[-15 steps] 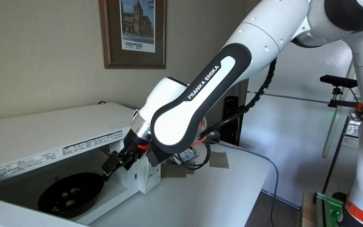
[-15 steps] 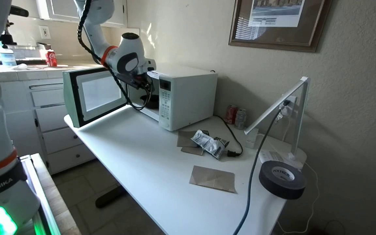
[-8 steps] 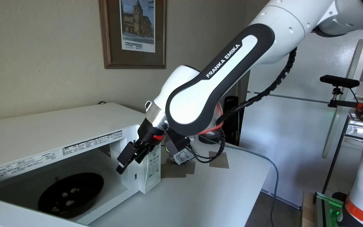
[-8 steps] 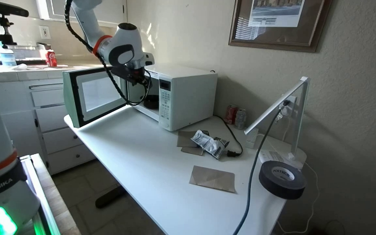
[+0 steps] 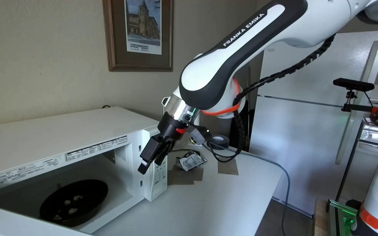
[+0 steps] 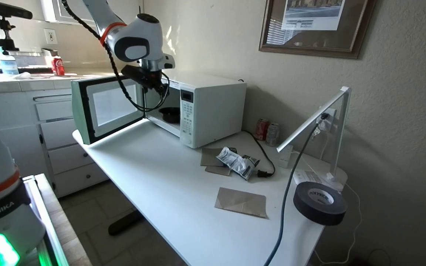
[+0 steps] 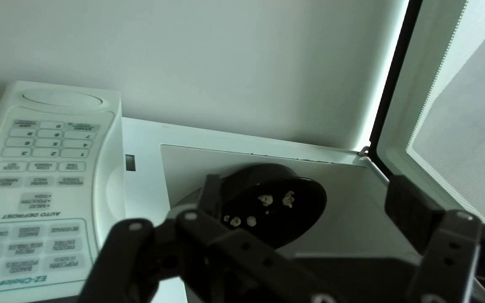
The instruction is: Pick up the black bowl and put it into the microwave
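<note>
The black bowl [image 5: 89, 203] sits inside the open white microwave [image 5: 57, 127] with several pieces of popcorn in it. Both also show in an exterior view, the bowl [image 6: 170, 116] partly behind the front panel of the microwave [image 6: 220, 111]. In the wrist view the bowl [image 7: 293, 225] rests on the pale floor of the microwave [image 7: 143, 198], its left part hidden by a finger. My gripper [image 5: 150, 166] is open and empty, in front of the microwave's control panel side, up and apart from the bowl. In the wrist view the gripper's fingers [image 7: 312, 195] stand wide apart.
The microwave door [image 6: 115, 103] stands swung open. A silver packet [image 6: 237, 161], cardboard pieces [image 6: 240, 202], a black tape roll [image 6: 320, 205] and a dark cable [image 6: 285, 199] are on the white table [image 6: 176, 199]. Two cans [image 6: 266, 131] stand beside the microwave.
My gripper has moved away from the bowl's rim, up and out of the microwave toward the control panel side. The bowl has stayed in place inside.
</note>
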Robot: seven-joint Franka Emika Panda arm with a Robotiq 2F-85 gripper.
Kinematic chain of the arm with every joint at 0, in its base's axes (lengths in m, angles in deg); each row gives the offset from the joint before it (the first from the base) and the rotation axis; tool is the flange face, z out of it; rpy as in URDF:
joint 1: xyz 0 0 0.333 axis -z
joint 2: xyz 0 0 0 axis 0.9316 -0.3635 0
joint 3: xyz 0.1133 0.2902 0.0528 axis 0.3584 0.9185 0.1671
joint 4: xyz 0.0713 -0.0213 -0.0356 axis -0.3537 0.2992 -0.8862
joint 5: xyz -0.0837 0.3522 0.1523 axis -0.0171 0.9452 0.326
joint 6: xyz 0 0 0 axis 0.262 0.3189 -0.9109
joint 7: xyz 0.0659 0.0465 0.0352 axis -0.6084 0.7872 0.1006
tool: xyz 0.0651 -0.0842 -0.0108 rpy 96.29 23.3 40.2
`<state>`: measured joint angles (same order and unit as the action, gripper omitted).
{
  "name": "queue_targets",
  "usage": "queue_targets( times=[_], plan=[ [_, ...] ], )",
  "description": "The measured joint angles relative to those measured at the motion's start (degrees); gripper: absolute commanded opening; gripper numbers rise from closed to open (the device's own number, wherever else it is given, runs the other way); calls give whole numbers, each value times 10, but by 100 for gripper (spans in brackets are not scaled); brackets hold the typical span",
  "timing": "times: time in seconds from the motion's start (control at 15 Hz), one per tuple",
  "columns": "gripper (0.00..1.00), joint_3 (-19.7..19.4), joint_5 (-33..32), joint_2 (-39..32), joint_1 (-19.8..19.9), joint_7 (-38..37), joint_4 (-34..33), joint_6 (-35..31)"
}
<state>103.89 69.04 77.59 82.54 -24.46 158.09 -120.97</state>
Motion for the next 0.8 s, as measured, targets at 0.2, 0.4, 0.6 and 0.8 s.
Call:
queue_targets(
  times=[0.2,0.4,0.6,0.8],
  plan=[
    [100,-52,23,40,-30,25,15,40],
    [100,-144,23,77,-103,31,33,58],
    [100,-179,23,98,-135,32,47,60],
    [100,-182,23,101,-140,32,51,60]
  ],
)
